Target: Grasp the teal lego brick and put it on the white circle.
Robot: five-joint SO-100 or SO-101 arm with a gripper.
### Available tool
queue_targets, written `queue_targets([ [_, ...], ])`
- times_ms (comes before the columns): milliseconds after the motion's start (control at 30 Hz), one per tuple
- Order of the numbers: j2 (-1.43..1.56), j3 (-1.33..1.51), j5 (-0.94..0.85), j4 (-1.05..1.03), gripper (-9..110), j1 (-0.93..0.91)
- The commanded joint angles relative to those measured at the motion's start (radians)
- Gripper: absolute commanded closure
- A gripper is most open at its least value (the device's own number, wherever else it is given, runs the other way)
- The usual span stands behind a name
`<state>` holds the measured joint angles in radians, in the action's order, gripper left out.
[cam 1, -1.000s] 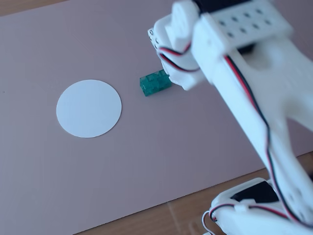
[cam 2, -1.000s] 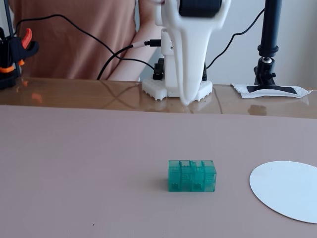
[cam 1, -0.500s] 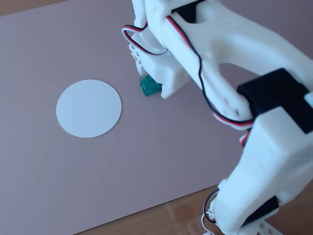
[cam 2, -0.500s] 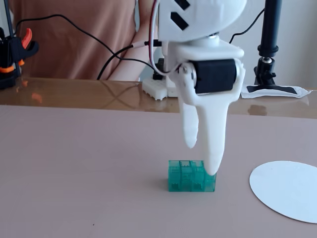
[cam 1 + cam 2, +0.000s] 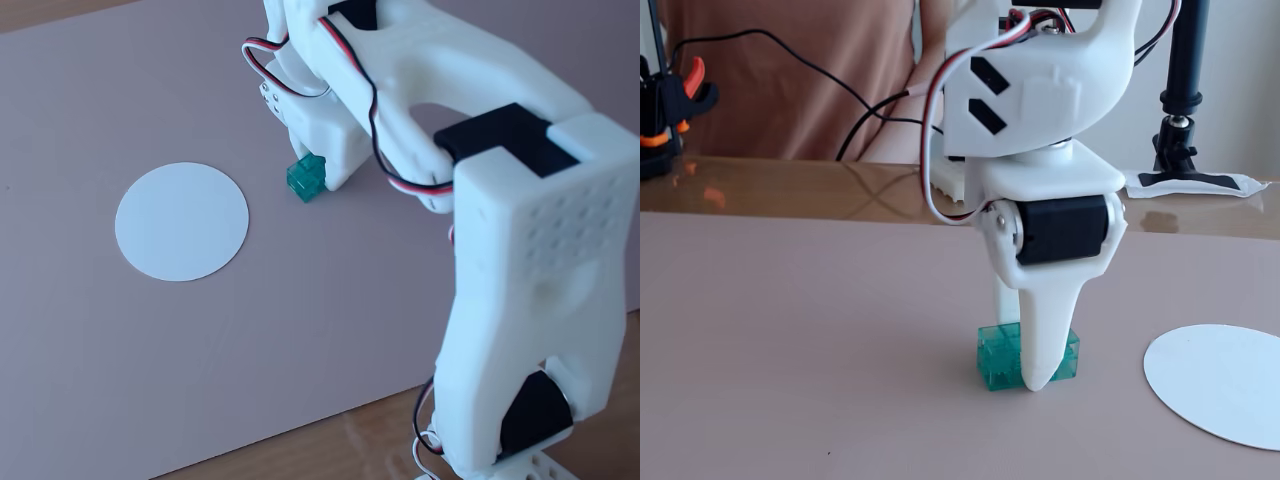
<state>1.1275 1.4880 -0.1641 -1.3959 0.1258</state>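
Gripper (image 5: 1035,375): straddles teal lego brick (image 5: 1002,362), closure cannot be told | brick: judged light, rigid, slick; pinch flat long sides | white circle (image 5: 181,221): apart, bare.

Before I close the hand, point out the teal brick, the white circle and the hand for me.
teal lego brick (image 5: 998,363): low fixed view, left part of its front face.
white circle (image 5: 181,221): high fixed view, middle of the disc.
hand (image 5: 1036,378): low fixed view, fingertips down at the brick.
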Motion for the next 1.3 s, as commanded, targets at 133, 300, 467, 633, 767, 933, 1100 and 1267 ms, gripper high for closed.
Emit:
queue_targets([
  [133,0.023,0.005,0.005,-0.009,99,-0.021],
  [300,0.158,0.057,0.029,-0.028,99,-0.006],
  [467,0.433,0.143,0.107,-0.043,99,0.032],
  [633,0.634,0.135,0.178,-0.072,99,0.104],
  [767,0.692,0.087,0.204,-0.074,99,0.187],
  [933,0.6,-0.04,0.181,-0.107,99,0.302],
  [1100,0.328,-0.255,0.15,-0.179,99,0.364],
  [1267,0.054,-0.471,0.144,-0.249,99,0.38],
])
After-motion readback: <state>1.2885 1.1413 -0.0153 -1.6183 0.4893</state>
